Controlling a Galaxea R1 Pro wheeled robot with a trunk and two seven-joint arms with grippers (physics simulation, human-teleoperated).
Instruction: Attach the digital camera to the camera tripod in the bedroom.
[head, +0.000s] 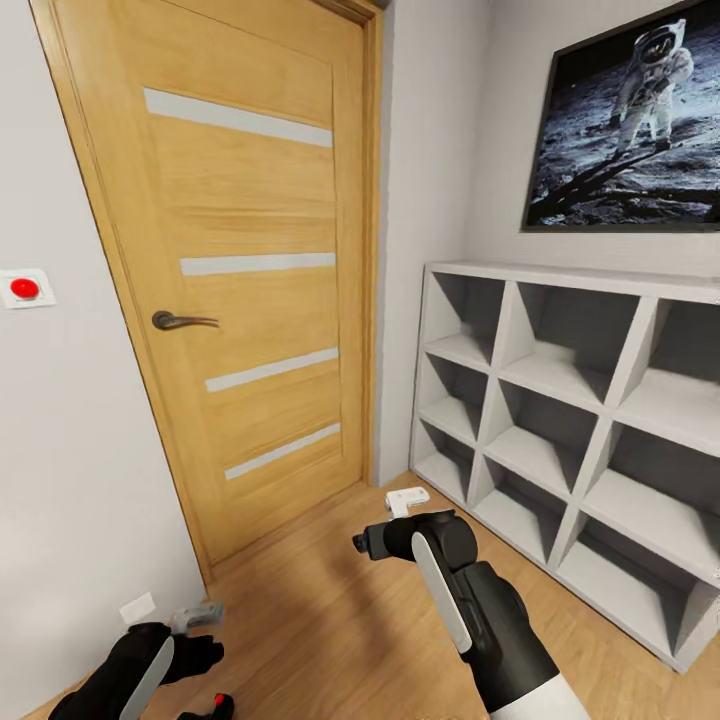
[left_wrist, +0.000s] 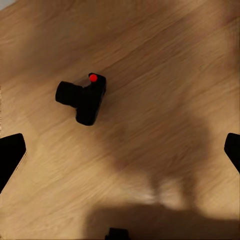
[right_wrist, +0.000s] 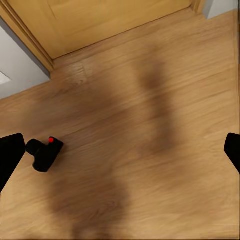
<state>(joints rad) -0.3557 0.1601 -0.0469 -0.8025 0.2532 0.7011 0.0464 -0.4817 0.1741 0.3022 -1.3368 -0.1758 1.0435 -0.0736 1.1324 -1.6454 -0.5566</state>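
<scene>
Currently the digital camera (left_wrist: 85, 99) is lying on the wooden floor (head: 330, 610), lens barrel pointing sideways and red button (left_wrist: 93, 78) facing up. From the head view only a sliver of it (head: 218, 706) is showing at the lower edge, just beside the left arm. The left end effector (left_wrist: 120, 150) is hanging above the floor with its fingers spread wide and nothing between them; the camera is sitting apart from both fingertips. The right end effector (right_wrist: 120, 150) is likewise released, fingers far apart, holding nothing; in its wrist view the camera (right_wrist: 45, 152) is resting close to one fingertip (right_wrist: 10, 155), not touching it.

Ahead, a closed wooden door (head: 230, 270) with a grey lever handle (head: 180, 320) is standing in the white wall. A red push button (head: 24, 288) is sitting on the wall beside it. White cube shelving (head: 570, 400) is lining the right wall under a framed astronaut picture (head: 630, 120). The right forearm (head: 480, 610) is reaching forward over the floor.
</scene>
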